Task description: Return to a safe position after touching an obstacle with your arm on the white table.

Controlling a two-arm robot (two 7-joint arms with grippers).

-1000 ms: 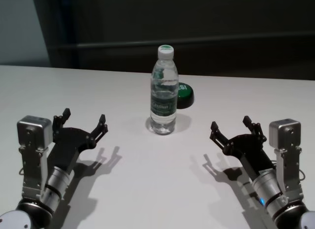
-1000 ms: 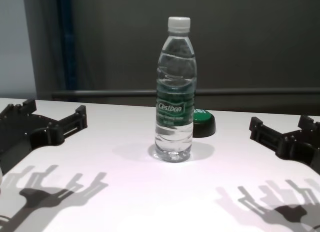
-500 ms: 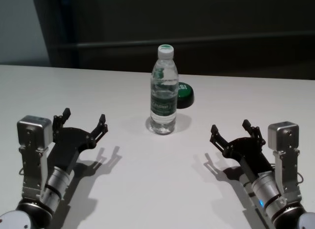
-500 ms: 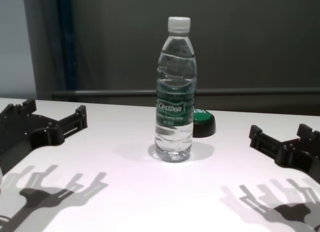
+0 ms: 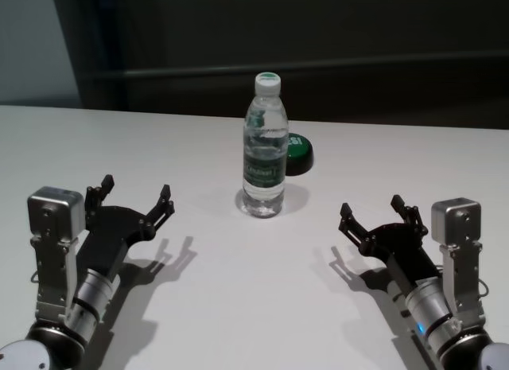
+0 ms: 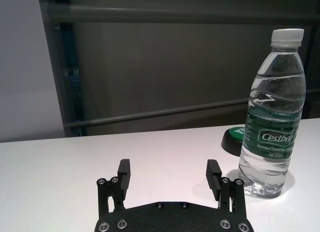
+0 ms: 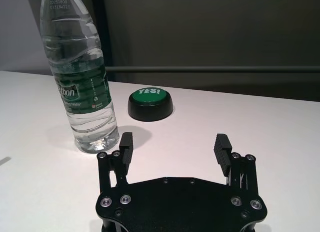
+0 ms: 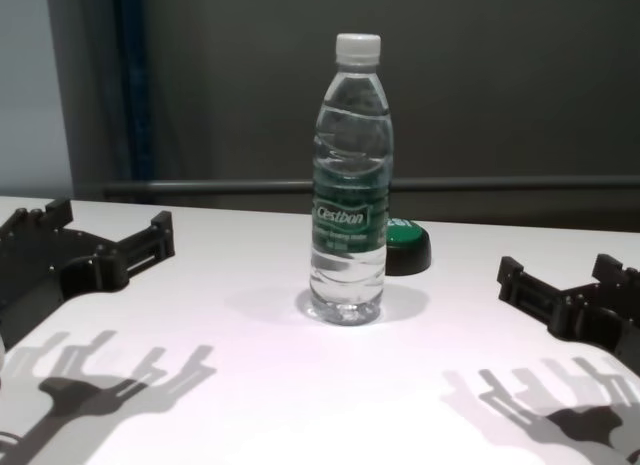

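The obstacle, a tall clear water bottle (image 5: 264, 147) with a white cap and dark green label, stands upright near the middle of the white table (image 5: 238, 290). It also shows in the chest view (image 8: 350, 185), the left wrist view (image 6: 272, 117) and the right wrist view (image 7: 82, 77). My left gripper (image 5: 134, 198) is open and empty, low at the near left, well apart from the bottle; it also shows in its wrist view (image 6: 170, 174). My right gripper (image 5: 374, 213) is open and empty at the near right, also apart from the bottle; it also shows in its wrist view (image 7: 172, 147).
A low black puck with a green top (image 5: 298, 151) marked "YES!" (image 7: 150, 103) sits just behind and to the right of the bottle. A dark wall with a rail runs behind the table's far edge.
My right gripper has drawn back toward me and a little lower over the last second. The left arm and the bottle have not moved.
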